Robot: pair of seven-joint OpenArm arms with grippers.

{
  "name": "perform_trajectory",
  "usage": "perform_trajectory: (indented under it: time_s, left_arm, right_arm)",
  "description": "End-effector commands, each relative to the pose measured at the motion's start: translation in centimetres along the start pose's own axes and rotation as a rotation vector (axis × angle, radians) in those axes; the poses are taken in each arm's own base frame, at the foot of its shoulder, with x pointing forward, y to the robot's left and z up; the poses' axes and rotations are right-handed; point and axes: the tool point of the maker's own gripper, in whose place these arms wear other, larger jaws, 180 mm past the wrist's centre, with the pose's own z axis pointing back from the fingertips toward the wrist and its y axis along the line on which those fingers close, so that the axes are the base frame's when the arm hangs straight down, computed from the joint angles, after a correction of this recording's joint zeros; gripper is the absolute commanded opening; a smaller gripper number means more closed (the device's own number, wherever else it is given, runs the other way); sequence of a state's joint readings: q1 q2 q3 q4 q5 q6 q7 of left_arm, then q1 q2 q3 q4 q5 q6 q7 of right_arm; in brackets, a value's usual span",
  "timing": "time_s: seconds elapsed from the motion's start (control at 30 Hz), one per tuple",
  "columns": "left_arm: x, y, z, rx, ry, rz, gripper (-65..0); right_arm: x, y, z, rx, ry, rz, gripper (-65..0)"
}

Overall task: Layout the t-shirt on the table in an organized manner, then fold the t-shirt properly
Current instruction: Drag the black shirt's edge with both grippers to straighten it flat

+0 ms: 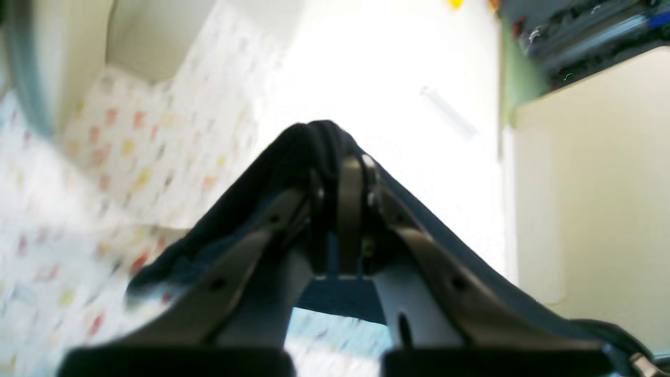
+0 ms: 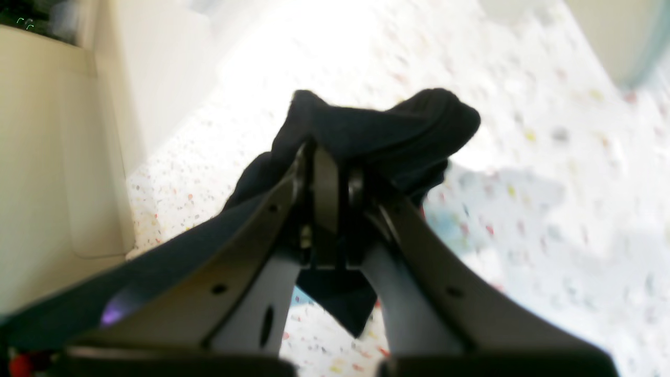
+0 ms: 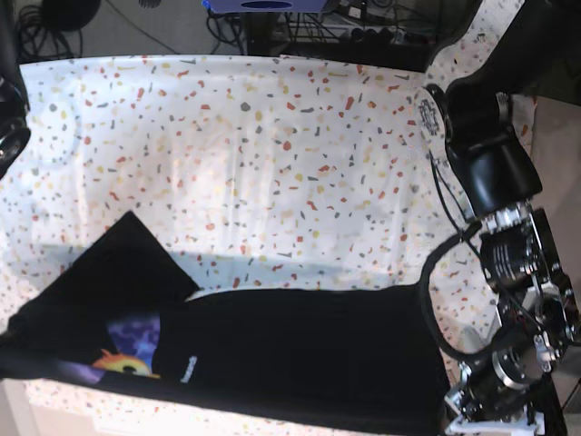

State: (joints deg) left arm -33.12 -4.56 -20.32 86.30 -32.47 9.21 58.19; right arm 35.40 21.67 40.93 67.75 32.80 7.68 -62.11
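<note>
The black t-shirt (image 3: pixel 290 345) hangs stretched in a wide band along the near edge of the table (image 3: pixel 272 136), with a purple and orange print (image 3: pixel 127 350) showing at its left. In the left wrist view my left gripper (image 1: pixel 343 175) is shut on a bunched fold of the t-shirt (image 1: pixel 293 157) above the speckled table (image 1: pixel 131 146). The right wrist view shows my right gripper (image 2: pixel 327 167) shut on another bunch of the t-shirt (image 2: pixel 387 131), with the table (image 2: pixel 523 157) below. The left arm (image 3: pixel 508 254) stands at the right end of the shirt. The right gripper is outside the base view.
Cables and dark equipment (image 3: pixel 300 18) lie beyond the table's far edge. A cream panel stands beside the table in the left wrist view (image 1: pixel 591 183) and in the right wrist view (image 2: pixel 52 157). A dark robot part (image 3: pixel 9 100) sits at the far left.
</note>
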Motion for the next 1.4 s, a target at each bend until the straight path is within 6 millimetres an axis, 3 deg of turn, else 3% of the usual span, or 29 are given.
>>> perform_trajectory:
  time_s: [0.0, 0.13, 0.3, 0.4, 0.5, 0.67, 0.93, 1.03, 1.17, 1.37]
  left_arm:
    - [4.0, -2.0, 0.2, -0.035, -0.095, -0.006, -65.0]
    - [8.6, -5.8, -0.8, -0.1, -0.133, 0.018, -65.0]
    - [14.2, -10.4, 0.8, -0.184, -0.226, 0.01, -65.0]
    - [15.4, -12.2, 1.4, -0.222, -0.251, 0.009, -65.0]
    - [14.9, -11.9, 1.4, -0.218, -0.246, 0.008, -65.0]
    - [9.0, -7.1, 1.0, -0.14, -0.187, -0.005, -65.0]
    - [-5.2, 3.9, 2.6, 0.068, 0.024, -0.008, -65.0]
    - [-10.6, 7.9, 3.9, 0.15, 0.13, 0.01, -65.0]
    - [-15.9, 12.2, 6.3, 0.245, 0.241, 0.02, -65.0]
    - [-20.5, 19.0, 11.6, 0.41, 0.263, 0.042, -65.0]
  right_arm:
    - [4.7, 1.7, 1.3, 0.028, -0.122, 0.026, -65.0]
    - [10.2, 4.9, 2.4, 0.059, -0.223, 0.087, -65.0]
    - [15.3, 7.8, 5.5, 0.086, -0.326, 0.144, -65.0]
    - [17.1, 8.5, 7.1, 0.093, -0.364, 0.159, -65.0]
    - [16.4, 8.0, 7.6, 0.084, -0.33, 0.163, -65.0]
    - [9.9, 3.2, 6.6, 0.004, -0.225, 0.151, -65.0]
    - [-6.5, -8.1, 4.5, -0.174, -0.004, 0.045, -65.0]
    - [-11.9, -11.6, 5.0, -0.228, 0.043, 0.075, -65.0]
    - [-17.7, -14.4, 6.3, -0.25, 0.128, 0.114, -65.0]
    - [-24.2, -18.4, 9.7, -0.335, 0.208, 0.094, -65.0]
